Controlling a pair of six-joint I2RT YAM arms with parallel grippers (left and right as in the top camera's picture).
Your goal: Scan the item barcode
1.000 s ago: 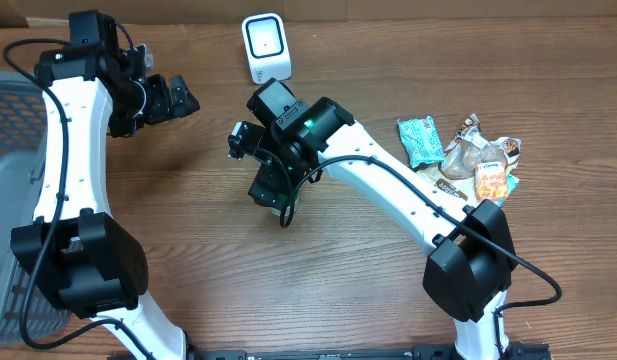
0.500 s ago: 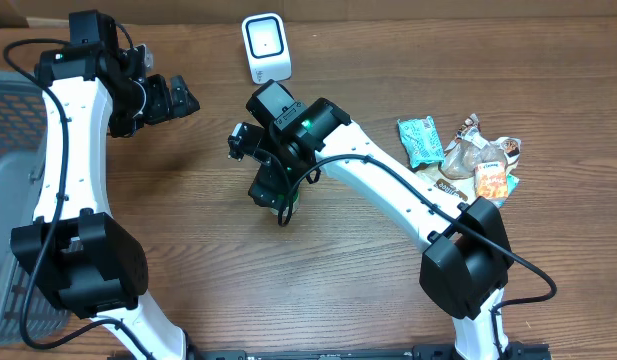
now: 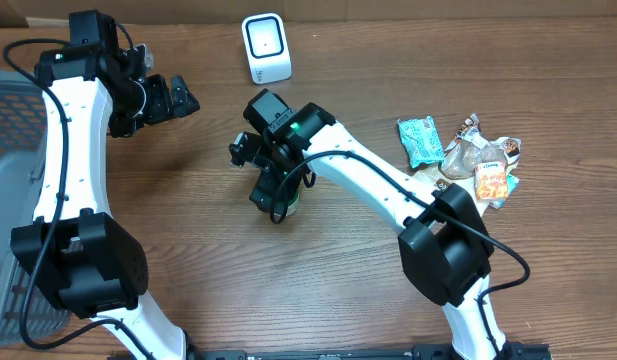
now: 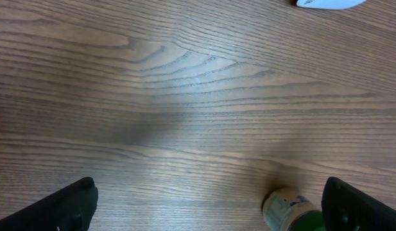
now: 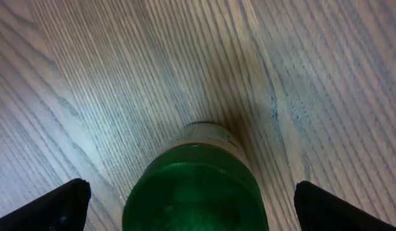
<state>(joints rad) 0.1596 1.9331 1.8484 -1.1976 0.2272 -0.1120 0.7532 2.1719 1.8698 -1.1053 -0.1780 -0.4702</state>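
The bottle [image 5: 194, 163] rests on the desk [image 3: 188, 220] in front of the scanner [image 3: 266, 48], on the robot's side of it and well apart from it. It seems to stand upright, pale end down. The right pincer [image 5: 191, 196] hangs over it, released, with one finger on either side of the green body and neither touching. The left pincer [image 3: 178, 100] is released too and holds nothing. It hovers to the left of the scanner.

The main risk, as I judge it, is the round body. If the fingers close off-centre or too high on the body, the bottle may tip or squirt out along the desk, away from the scanner. A grip too near the top could let it tilt or swing on the lift.

The barcode does not show in any view. The fingers may cover it, or it may end up facing away from the scanner, and then the read fails and a regrasp or a wrist turn is needed.

A carry toward the scanner brings the right arm nearer the left pincer, so a clash there is possible.
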